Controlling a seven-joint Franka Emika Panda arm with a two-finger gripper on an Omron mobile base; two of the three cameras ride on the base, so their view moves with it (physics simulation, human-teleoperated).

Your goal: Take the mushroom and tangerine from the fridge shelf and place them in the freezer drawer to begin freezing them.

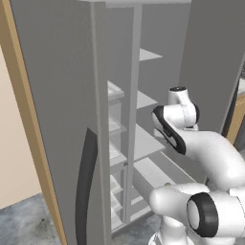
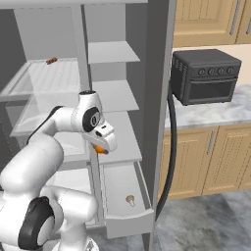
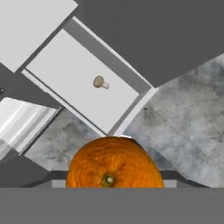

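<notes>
Claw (image 2: 100, 147) is clamped on the tangerine (image 3: 114, 162). In hand view the fruit sits right at the fingertips, stem scar facing cam. In right base view a bit of orange shows under the hand, which hangs above the open freezer drawer (image 2: 128, 221) and in front of the fridge shelf edge.

Mushroom (image 2: 130, 199) already lies in the drawer, on the floor panel twd the front wall, roughly mid-width. Hand view shows it at (image 3: 100, 82), cap one way, stem the other, apart from all drawer walls.

Tangerine handling, as a judgement: light, round, fairly firm but the skin gives a bit. Smooth peel means it can roll or squirt out if pinched off-centre. Best hold is across the widest part, jaws on opposite sides, which looks like what the claw has now. Once released it will roll, so let go low and near the drawer floor, not from height. Mushroom looks light and soft, easy to bruise, so avoid landing the fruit on it.

Task stage: one item in, second in hand, nearly thru the carry. Next needs lowering over the bare part of the drawer floor, then opening.

Other stuff: small brownish item (image 2: 51, 61) on an upper shelf, toaster oven (image 2: 206, 76) on worktop (image 2: 211, 113) at right.
</notes>
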